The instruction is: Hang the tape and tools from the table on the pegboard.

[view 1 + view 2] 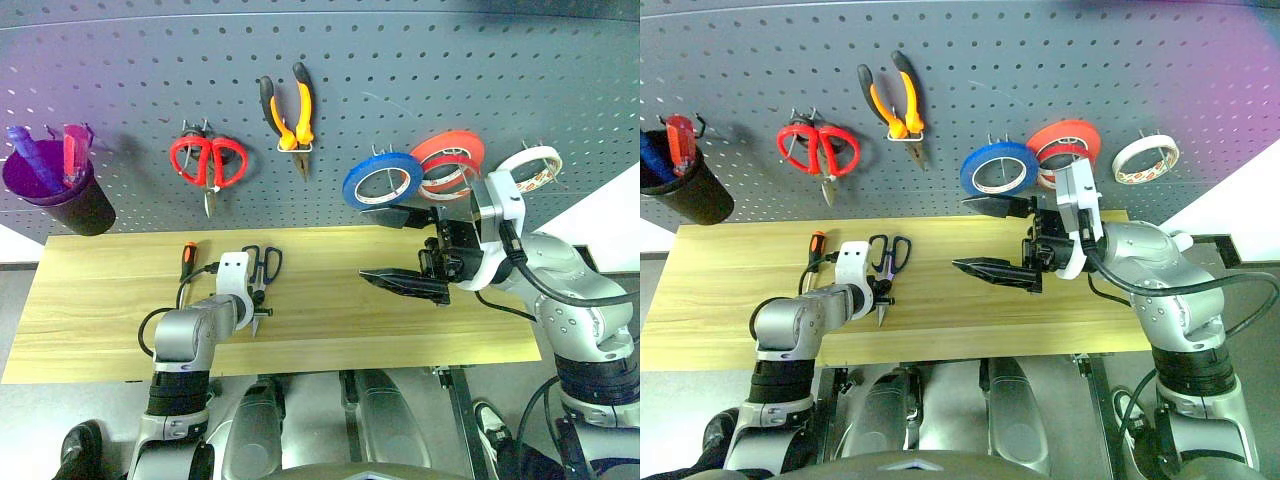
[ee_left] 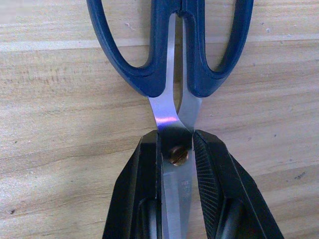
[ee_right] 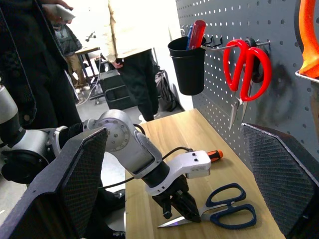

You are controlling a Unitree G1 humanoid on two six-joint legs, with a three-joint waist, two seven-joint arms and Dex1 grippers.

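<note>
The scissors (image 1: 266,264) with dark blue handles lie on the table (image 1: 100,320), and my left gripper (image 2: 174,138) is shut on them at the pivot screw. Just to their left, the orange-and-black screwdriver (image 1: 186,258) rests on the wood. On the pegboard (image 1: 120,70) hang the orange-handled pliers (image 1: 288,112) and, far right, the whitish tape (image 1: 530,165). My right gripper (image 1: 961,235) hovers above the table's right half, pointing left, open and empty.
Red-handled scissors (image 1: 208,160), a blue roll (image 1: 383,180) and red-orange rolls (image 1: 448,160) hang on the board. A black cup (image 1: 62,198) with pens hangs at the far left. People (image 3: 129,45) stand beyond the table's left end.
</note>
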